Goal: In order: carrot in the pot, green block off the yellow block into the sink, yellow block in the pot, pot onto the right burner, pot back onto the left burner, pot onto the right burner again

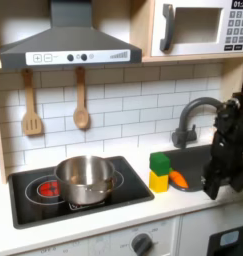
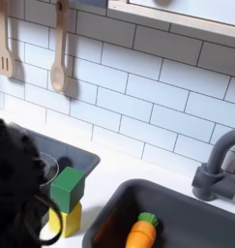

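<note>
The green block [image 1: 160, 162] [image 2: 67, 188] sits stacked on the yellow block [image 1: 159, 181] [image 2: 70, 221] on the counter between stove and sink in both exterior views. The orange carrot [image 1: 178, 179] [image 2: 139, 232] lies in the sink [image 1: 198, 160] [image 2: 191, 213] at the edge nearest the blocks. The shiny pot [image 1: 85, 178] stands on the stove, on the burner at the first exterior view's right. My gripper [image 1: 210, 187] hangs in front of the sink on the black arm, to the right of the carrot; its jaws are too dark to read. In the second exterior view the arm [image 2: 20, 184] is a blurred black mass.
A dark faucet [image 1: 193, 115] [image 2: 218, 165] rises behind the sink. A wooden spatula [image 1: 31, 105] and spoon [image 1: 81, 100] hang on the tiled wall. The black stove top [image 1: 33, 205] has a red burner at the first exterior view's left. The hood and microwave are overhead.
</note>
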You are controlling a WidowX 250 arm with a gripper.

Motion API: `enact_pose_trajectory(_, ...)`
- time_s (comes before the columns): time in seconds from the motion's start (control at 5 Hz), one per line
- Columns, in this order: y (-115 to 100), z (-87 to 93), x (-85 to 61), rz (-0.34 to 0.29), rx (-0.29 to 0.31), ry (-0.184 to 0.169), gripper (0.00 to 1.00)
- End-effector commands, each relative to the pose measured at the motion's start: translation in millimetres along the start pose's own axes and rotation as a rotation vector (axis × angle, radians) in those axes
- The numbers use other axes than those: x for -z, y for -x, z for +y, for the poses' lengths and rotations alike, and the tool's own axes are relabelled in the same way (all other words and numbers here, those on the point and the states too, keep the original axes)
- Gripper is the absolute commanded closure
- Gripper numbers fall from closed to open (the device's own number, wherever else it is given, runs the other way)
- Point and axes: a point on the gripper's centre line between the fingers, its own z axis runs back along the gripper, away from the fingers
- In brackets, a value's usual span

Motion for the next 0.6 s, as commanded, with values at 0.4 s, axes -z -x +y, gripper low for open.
enact_pose_trajectory(0.4,-72.6,-30.8,12.4,-0.069,0.018,0.035,0.0)
